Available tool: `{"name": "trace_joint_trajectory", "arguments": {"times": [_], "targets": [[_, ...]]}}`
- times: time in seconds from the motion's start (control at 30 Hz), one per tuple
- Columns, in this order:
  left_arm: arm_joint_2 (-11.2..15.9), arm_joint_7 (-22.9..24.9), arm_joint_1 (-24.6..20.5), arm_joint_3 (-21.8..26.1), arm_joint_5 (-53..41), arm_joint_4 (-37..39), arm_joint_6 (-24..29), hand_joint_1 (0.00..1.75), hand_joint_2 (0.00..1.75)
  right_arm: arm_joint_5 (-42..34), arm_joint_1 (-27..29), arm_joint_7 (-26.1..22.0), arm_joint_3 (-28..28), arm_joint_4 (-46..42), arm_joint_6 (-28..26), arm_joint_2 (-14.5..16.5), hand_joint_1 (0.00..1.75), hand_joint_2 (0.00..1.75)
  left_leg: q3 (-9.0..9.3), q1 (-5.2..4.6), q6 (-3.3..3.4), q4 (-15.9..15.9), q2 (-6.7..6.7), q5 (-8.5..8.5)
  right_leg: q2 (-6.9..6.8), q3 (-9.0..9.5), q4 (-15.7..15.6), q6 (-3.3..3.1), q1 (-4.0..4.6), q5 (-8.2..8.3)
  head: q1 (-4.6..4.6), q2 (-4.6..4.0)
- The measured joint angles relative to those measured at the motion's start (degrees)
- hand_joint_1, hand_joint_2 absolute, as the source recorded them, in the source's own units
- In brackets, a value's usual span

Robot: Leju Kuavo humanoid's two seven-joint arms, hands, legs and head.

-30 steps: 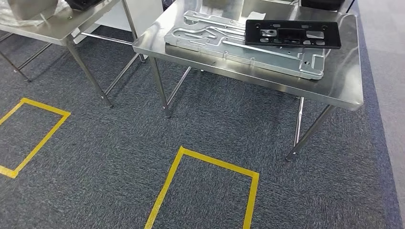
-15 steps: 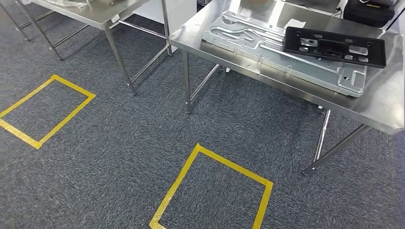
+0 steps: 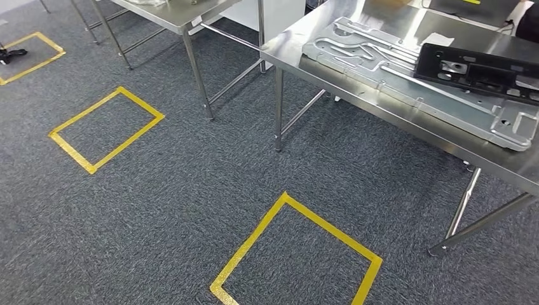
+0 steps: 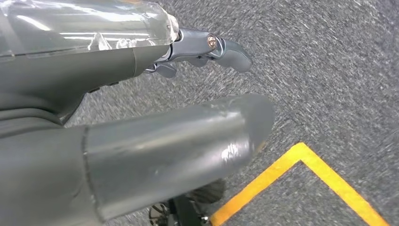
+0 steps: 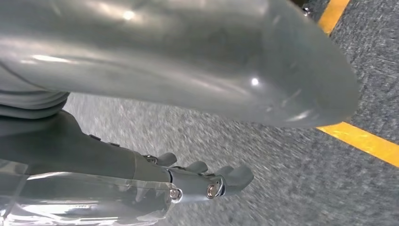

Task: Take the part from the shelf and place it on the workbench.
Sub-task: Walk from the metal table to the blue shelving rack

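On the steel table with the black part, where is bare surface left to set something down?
The workbench is bare along its near edge, in front of the grey metal plate, and in a strip behind the plate. The middle is crowded: the plate covers it, with the black part lying on the plate.

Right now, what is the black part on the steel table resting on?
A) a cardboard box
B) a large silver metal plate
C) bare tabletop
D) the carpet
B: the black part lies on top of the large silver metal plate, which lies on the steel table.
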Motion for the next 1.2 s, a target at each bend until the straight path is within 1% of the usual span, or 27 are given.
{"name": "trace_joint_trajectory", "arguments": {"times": [0.03, 0.07, 0.1, 0.13, 0.2, 0.23, 0.27, 0.33, 0.37, 0.4, 0.47, 0.5, 0.53, 0.57, 0.6, 0.63, 0.7, 0.77, 0.83, 0.87, 0.93, 1.0, 1.03, 1.07, 1.1, 1.13, 1.2], "targets": [[-0.1, -0.1, 0.0, -0.1, -0.1, 0.0, 0.0, 0.0, 0.0, 0.2, 0.0, -0.3, 0.1, 0.0, 0.2, -0.1, 0.0, 0.0, -1.22, 0.05, -0.16, 3.0, 0.25, -1.06, -0.82, -0.12, 0.1, -0.01, 0.06, -0.01, -0.01, 0.0], [-0.2, -0.1, 0.0, -0.2, -0.2, 0.0, 0.1, 0.0, 0.0, 0.6, 0.0, -0.7, 0.2, 0.0, 0.3, -0.2, 0.0, 0.0, -1.34, 0.08, -0.25, 3.9, 0.39, -0.95, -1.56, -0.2, 0.1, -0.01, 0.08, -0.03, -0.02, 0.0], [-0.2, 0.1, 0.1, -0.3, -0.4, 0.0, 0.2, 0.0, 0.0, 1.2, -0.1, -1.0, 0.4, 0.0, 0.5, -0.3, 0.0, 0.0, -0.26, 0.1, -0.27, 2.5, 0.61, 0.19, -2.26, -0.21, 0.2, 0.04, 0.09, -0.06, -0.02, 0.0], [-0.3, 0.4, 0.1, -0.5, -0.8, 0.0, 0.4, 0.0, 0.0, 2.2, -0.1, -0.9, 0.9, 0.0, 0.7, -0.3, 0.0, 0.0, 1.88, 0.1, -0.18, -1.1, 1.19, 1.97, -2.94, -0.14, 0.3, 0.14, 0.1, -0.13, -0.03, 0.0], [-0.3, 1.1, -0.1, -1.1, -1.7, 0.0, 0.5, 0.0, 0.0, 5.2, -0.1, -0.3, 2.2, 0.1, 1.4, -0.5, 0.0, 0.0, 6.38, -0.17, 0.31, -9.2, 3.91, 4.56, -4.2, 0.03, 0.5, 0.55, 0.36, -0.38, -0.06, 0.0], [-0.4, 1.4, -0.2, -1.4, -2.2, 0.0, 0.5, 0.0, 0.0, 6.7, -0.1, 0.0, 3.0, 0.2, 1.9, -0.6, 0.0, 0.0, 7.58, -0.36, 0.63, -11.6, 4.91, 5.07, -4.77, 0.12, 0.6, 0.82, 0.55, -0.5, 0.0, 0.0], [-0.4, 1.5, -0.2, -1.8, -2.7, 0.0, 0.5, 0.0, 0.0, 7.9, -0.1, 0.0, 3.8, 0.2, 2.3, -0.7, 0.0, 0.0, 7.93, -0.54, 0.92, -12.7, 5.36, 5.08, -5.33, 0.18, 0.7, 1.06, 0.74, -0.59, 0.07, 0.0], [-0.6, 1.7, 0.0, -2.4, -3.2, 0.1, 0.8, 0.0, 0.0, 8.5, -0.2, -1.0, 4.9, 0.3, 2.7, -0.9, 0.0, 0.0, 7.67, -0.57, 1.47, -12.9, 4.15, 5.34, -6.27, 0.34, 0.7, 1.56, 0.82, -0.72, 0.22, 0.0], [-0.7, 1.7, 0.2, -2.6, -3.3, 0.1, 1.0, 0.0, 0.0, 8.2, -0.2, -1.9, 5.2, 0.3, 2.8, -1.0, 0.0, 0.0, 7.64, -0.46, 1.79, -13.0, 3.57, 5.55, -5.61, 0.26, 1.2, 1.88, 0.7, -1.18, 0.27, 0.0], [-0.8, 1.7, 0.2, -2.8, -3.4, 0.2, 1.4, 0.0, 0.0, 7.8, -0.2, -2.8, 5.3, 0.3, 2.8, -1.0, 0.0, 0.0, 7.6, -0.35, 2.17, -13.1, 2.99, 5.8, -4.26, -0.22, 2.4, 2.21, 0.54, -2.24, 0.36, 0.0], [-0.9, 1.4, 0.1, -3.2, -3.5, 0.2, 2.4, 0.0, 0.0, 7.5, 0.1, -3.8, 5.3, 0.4, 3.1, -1.0, 0.0, 0.0, 7.31, -0.2, 2.8, -13.2, 1.81, 6.23, -0.79, -2.9, 8.4, 2.7, 0.2, -6.04, 0.57, 0.0], [-0.9, 0.7, 0.1, -3.4, -3.3, 0.2, 3.0, 0.0, 0.0, 7.4, 0.2, -3.9, 5.3, 0.5, 3.2, -1.0, 0.0, 0.0, 7.08, -0.23, 2.96, -13.2, 1.17, 6.36, 0.07, -4.78, 12.3, 2.78, 0.14, -7.98, 0.63, 0.0], [-0.9, -0.7, 0.0, -3.6, -2.9, 0.2, 3.4, 0.0, 0.0, 7.3, 0.3, -3.9, 5.2, 0.5, 3.2, -1.0, 0.0, 0.0, 6.91, -0.27, 3.03, -13.1, 0.44, 6.44, 0.4, -6.37, 15.6, 2.82, 0.1, -9.08, 0.64, 0.0], [-0.9, -2.4, 0.0, -3.6, -2.4, 0.2, 3.6, 0.0, 0.0, 7.1, 0.4, -3.8, 5.1, 0.5, 3.1, -1.0, 0.0, 0.0, 6.8, -0.29, 3.04, -13.1, -0.35, 6.49, 0.53, -7.15, 17.1, 2.81, 0.1, -9.01, 0.65, 0.0], [-0.9, -4.2, 0.0, -3.6, -1.9, 0.2, 3.5, 0.0, 0.0, 7.0, 0.5, -3.6, 5.0, 0.5, 3.0, -1.0, 0.0, 0.0, 6.77, -0.3, 3.01, -13.0, -1.16, 6.52, 0.64, -6.89, 16.4, 2.74, 0.08, -7.81, 0.66, 0.0], [-0.9, -5.7, 0.0, -3.7, -1.6, 0.2, 3.2, 0.0, 0.0, 6.9, 0.5, -3.4, 4.9, 0.5, 3.0, -1.0, 0.0, 0.0, 6.79, -0.29, 2.93, -12.9, -1.98, 6.53, 0.97, -5.61, 13.6, 2.58, 0.04, -5.69, 0.66, 0.0], [-0.9, -7.4, -0.1, -3.8, -1.8, 0.2, 2.6, 0.0, 0.0, 6.8, 0.5, -3.2, 4.6, 0.5, 2.7, -1.1, 0.0, 0.0, 6.69, -0.33, 2.59, -12.5, -3.35, 6.48, 3.19, -2.16, 5.8, 2.12, -0.07, -1.99, 0.66, -0.01], [-0.9, -8.1, -0.2, -4.2, -2.7, 0.2, 2.0, 0.0, 0.0, 6.7, 0.3, -3.1, 4.2, 0.5, 2.2, -1.1, 0.0, 0.0, 6.27, -0.31, 1.9, -12.3, -4.47, 6.57, 4.87, -0.54, 1.9, 1.76, -0.02, -0.91, 0.62, -0.01], [-0.9, -7.4, 0.0, -5.0, -4.0, 0.2, 1.7, 0.0, 0.0, 6.8, 0.0, -3.2, 3.7, 0.5, 1.7, -1.1, 0.0, 0.0, 5.9, -0.19, 1.06, -12.4, -5.59, 6.84, 4.13, -0.45, 1.5, 1.35, 0.02, -0.84, 0.6, 0.0], [-1.0, -6.6, 0.1, -5.3, -4.5, 0.2, 1.7, 0.0, 0.0, 6.9, -0.2, -3.4, 3.5, 0.5, 1.5, -1.1, 0.0, 0.0, 5.74, -0.16, 0.75, -12.2, -5.35, 6.7, 3.49, -0.33, 1.2, 0.99, -0.04, -0.67, 0.6, -0.01], [-1.0, -5.1, 0.2, -5.6, -4.8, 0.2, 1.9, 0.0, 0.0, 7.0, -0.2, -4.3, 3.1, 0.5, 1.1, -1.0, 0.0, 0.0, 4.33, -0.22, 0.2, -9.2, -2.97, 4.63, 2.06, -0.12, 0.7, 0.16, -0.2, -0.36, 0.27, -0.01], [-1.0, -4.4, 0.2, -5.8, -4.7, 0.3, 2.2, 0.0, 0.0, 7.1, -0.1, -4.8, 2.7, 0.5, 0.9, -1.0, 0.0, 0.0, 1.03, -0.1, -0.27, -1.8, -0.38, 0.62, 0.49, -0.17, 0.6, -0.28, 0.04, -0.38, -0.05, 0.0], [-1.1, -4.3, 0.2, -5.8, -4.7, 0.3, 2.2, 0.0, 0.0, 7.2, -0.1, -4.9, 2.5, 0.5, 0.8, -1.0, 0.0, 0.0, -0.56, -0.01, -0.49, 1.7, 0.05, -0.86, -0.33, -0.22, 0.6, -0.33, 0.16, -0.41, -0.09, 0.0], [-1.1, -4.2, 0.3, -5.9, -4.7, 0.3, 2.2, 0.0, 0.0, 7.2, -0.1, -5.0, 2.4, 0.5, 0.8, -1.0, 0.0, 0.0, -1.38, 0.04, -0.64, 3.8, 0.26, -1.36, -1.11, -0.24, 0.6, -0.35, 0.24, -0.46, -0.08, 0.0], [-1.1, -4.1, 0.4, -5.9, -4.7, 0.3, 2.3, 0.0, 0.0, 7.2, -0.1, -5.0, 2.3, 0.5, 0.7, -1.0, 0.0, 0.0, -1.12, 0.07, -0.7, 3.6, 0.44, -0.76, -1.84, -0.23, 0.7, -0.33, 0.28, -0.51, -0.1, 0.0], [-1.1, -4.0, 0.5, -6.0, -4.7, 0.3, 2.3, 0.0, 0.0, 7.2, -0.1, -5.1, 2.2, 0.5, 0.7, -1.0, 0.0, 0.0, 0.39, 0.07, -0.65, 1.0, 0.76, 0.79, -2.55, -0.14, 0.7, -0.28, 0.32, -0.58, -0.1, 0.0], [-1.1, -4.0, 0.5, -6.0, -4.6, 0.3, 2.3, 0.0, 0.0, 7.2, -0.2, -5.3, 2.1, 0.5, 0.7, -0.9, 0.0, 0.0, 5.06, -0.18, -0.15, -7.3, 3.04, 4.13, -3.9, 0.18, 0.7, 0.03, 0.54, -0.84, -0.12, 0.0]]}}
